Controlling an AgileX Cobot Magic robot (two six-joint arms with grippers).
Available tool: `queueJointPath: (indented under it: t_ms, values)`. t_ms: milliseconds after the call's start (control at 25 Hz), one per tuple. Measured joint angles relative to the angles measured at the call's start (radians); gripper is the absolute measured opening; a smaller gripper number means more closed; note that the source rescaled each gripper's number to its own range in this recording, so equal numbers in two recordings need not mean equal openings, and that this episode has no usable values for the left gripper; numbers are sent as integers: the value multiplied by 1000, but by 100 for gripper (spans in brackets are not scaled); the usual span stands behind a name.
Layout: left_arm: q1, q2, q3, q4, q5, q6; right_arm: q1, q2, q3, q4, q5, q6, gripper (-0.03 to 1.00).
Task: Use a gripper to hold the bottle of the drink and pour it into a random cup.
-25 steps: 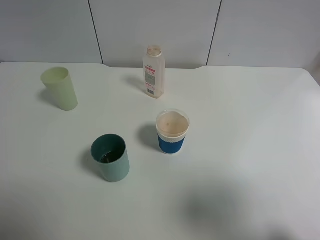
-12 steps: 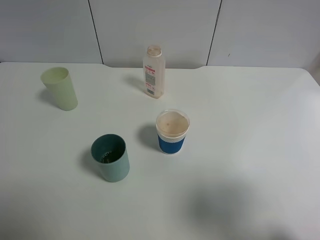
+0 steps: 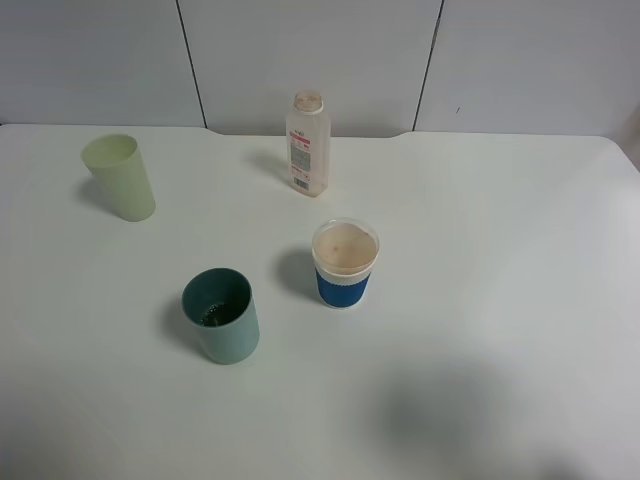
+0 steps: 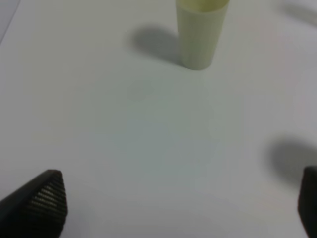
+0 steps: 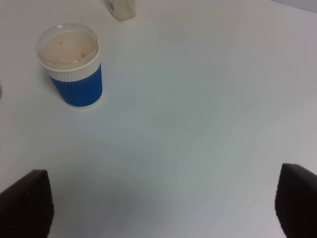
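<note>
Bottle [image 3: 308,143] stands untouched behind the teal cup [image 3: 221,316]; both end effectors, left [image 4: 181,208] and right [image 5: 166,208], gape wide, empty.

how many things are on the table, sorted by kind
bottles: 1, the drink bottle
cups: 3, the teal-green tumbler, the pale yellow-green tumbler and the white cup with blue band
total: 4

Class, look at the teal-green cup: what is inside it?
The teal-green cup has a dark interior with something small and glinting at the bottom; what it is cannot be told. Its near inner wall is hidden by the rim.
</note>
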Motion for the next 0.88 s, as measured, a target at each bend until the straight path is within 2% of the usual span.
queueJointPath:
  t_ms: [320, 440, 760, 880]
  values:
    - [0, 0, 0, 0, 0, 0, -9, 0, 0, 0, 0, 6, 97]
    - [0, 0, 0, 0, 0, 0, -79, 0, 0, 0, 0, 6, 97]
    - [0, 0, 0, 0, 0, 0, -355, 0, 0, 0, 0, 6, 97]
    - [0, 0, 0, 0, 0, 0, -388, 0, 0, 0, 0, 6, 97]
